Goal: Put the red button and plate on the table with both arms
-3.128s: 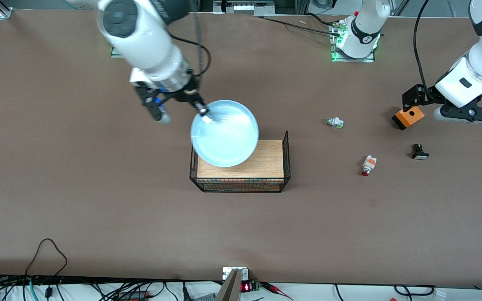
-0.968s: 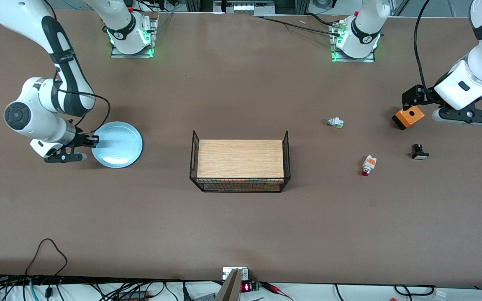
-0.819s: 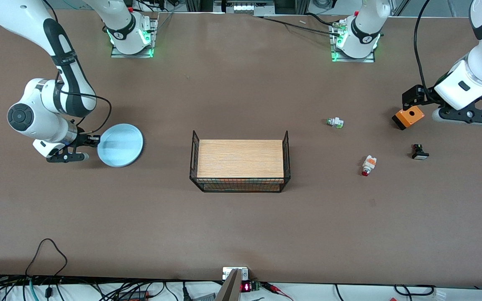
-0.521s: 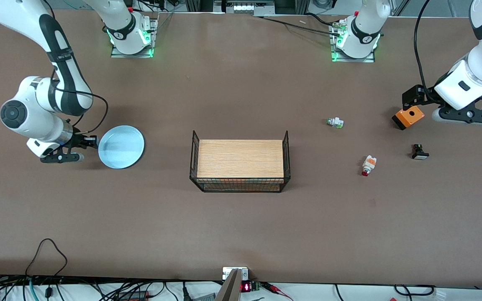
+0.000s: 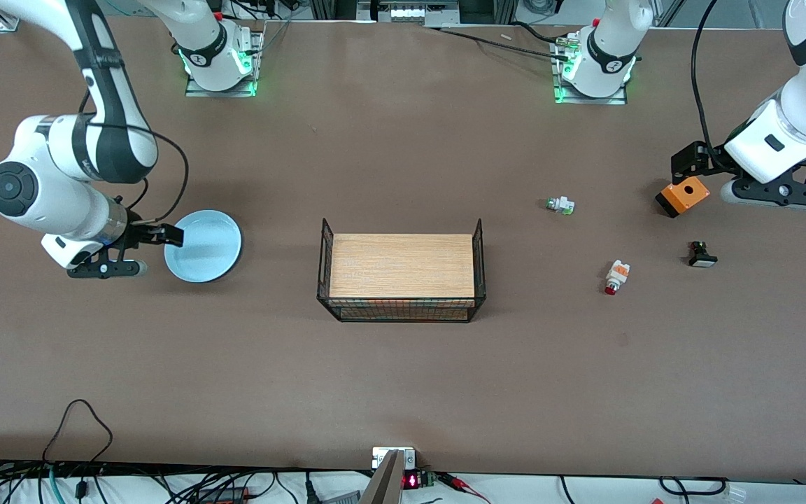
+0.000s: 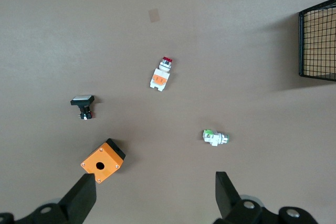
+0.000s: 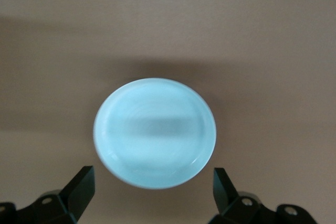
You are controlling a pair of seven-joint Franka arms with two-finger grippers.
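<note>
Right tool released, spread beside the plate lying flat on the tabletop, left tool spread above an orange box, waiting, red button near it on the tabletop.

a robotics lab: two white arms bolted on metal base plates glowing green at the edge of a broad brown counter, aluminium framing by the bases, and loose cables and electronics strung along the near edge.
</note>
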